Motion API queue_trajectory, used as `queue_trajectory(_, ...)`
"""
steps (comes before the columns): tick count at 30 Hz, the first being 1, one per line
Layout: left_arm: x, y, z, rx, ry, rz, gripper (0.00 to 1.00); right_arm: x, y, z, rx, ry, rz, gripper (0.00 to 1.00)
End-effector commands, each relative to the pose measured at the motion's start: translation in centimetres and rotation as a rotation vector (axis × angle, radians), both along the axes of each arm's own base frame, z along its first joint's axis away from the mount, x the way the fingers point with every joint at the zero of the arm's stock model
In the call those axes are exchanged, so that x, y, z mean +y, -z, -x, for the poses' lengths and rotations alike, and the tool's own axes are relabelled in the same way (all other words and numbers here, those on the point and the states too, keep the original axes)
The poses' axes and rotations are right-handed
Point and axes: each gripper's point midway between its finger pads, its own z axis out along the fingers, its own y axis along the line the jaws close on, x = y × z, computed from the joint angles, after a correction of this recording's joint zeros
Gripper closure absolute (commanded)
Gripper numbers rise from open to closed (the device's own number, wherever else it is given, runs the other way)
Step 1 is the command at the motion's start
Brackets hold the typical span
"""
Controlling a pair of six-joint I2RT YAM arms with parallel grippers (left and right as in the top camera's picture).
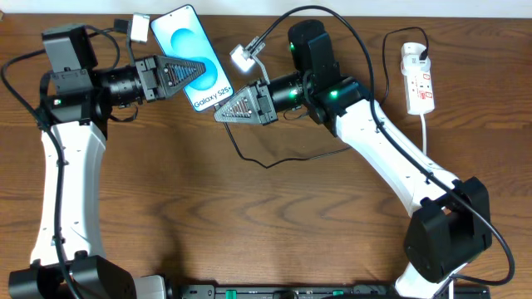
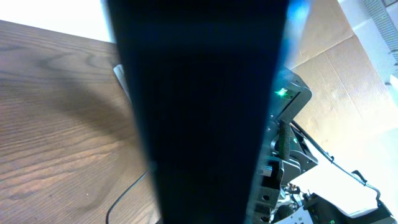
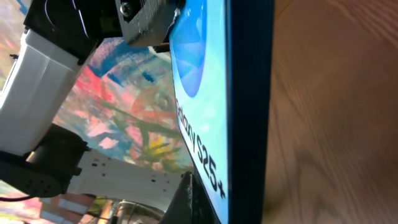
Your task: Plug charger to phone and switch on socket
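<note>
Two risks are noted. Phone [image 1: 184, 35] (clamped by left gripper [image 1: 199, 66]) could be twisted by a push. Right gripper [image 1: 223, 115] is closed, charger [image 1: 264, 164] tip unseen; insertion could miss.

Bare table [image 1: 249, 232] at near centre; charger cable [image 1: 266, 165] and phone [image 1: 195, 41] as obstacles farther back.

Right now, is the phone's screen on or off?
On. The phone shows a bright blue screen with black "Galaxy S25+" words, in the overhead and right wrist views.
</note>
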Motion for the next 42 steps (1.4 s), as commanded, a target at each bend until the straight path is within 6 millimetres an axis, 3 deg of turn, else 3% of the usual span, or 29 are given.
queue_trajectory(1,-2.6,0.4,3.1,0.026,0.151,0.08,0.93,-0.4,-3.9,-3.2,-0.165,0.15,-0.041,0.99)
queue_trajectory(11,-2.6,0.7,3.5,0.063,0.151,0.086,0.93,-0.8,-4.0,-3.2,-0.161,0.14,-0.047,0.99)
queue_trajectory(14,-2.6,0.7,3.5,0.063,0.151,0.086,0.93,-1.1,-3.9,-3.4,-0.153,0.143,-0.043,0.87)
queue_trajectory(24,-2.6,0.7,3.4,0.06,0.151,0.086,0.93,-1.2,-3.9,-3.0,-0.138,0.125,-0.045,0.64)
queue_trajectory(30,-2.6,0.7,3.4,0.06,0.151,0.086,0.93,-1.4,-3.8,-3.4,-0.153,0.139,-0.041,0.41)
queue_trajectory(37,-2.6,0.7,3.4,0.055,0.151,0.085,0.93,-3.2,-1.6,-5.6,-0.165,0.235,0.04,0.3)
queue_trajectory(42,-2.6,0.7,3.4,-0.072,0.161,0.056,0.93,-5.4,-2.1,-7.0,-0.18,0.268,0.027,0.16)
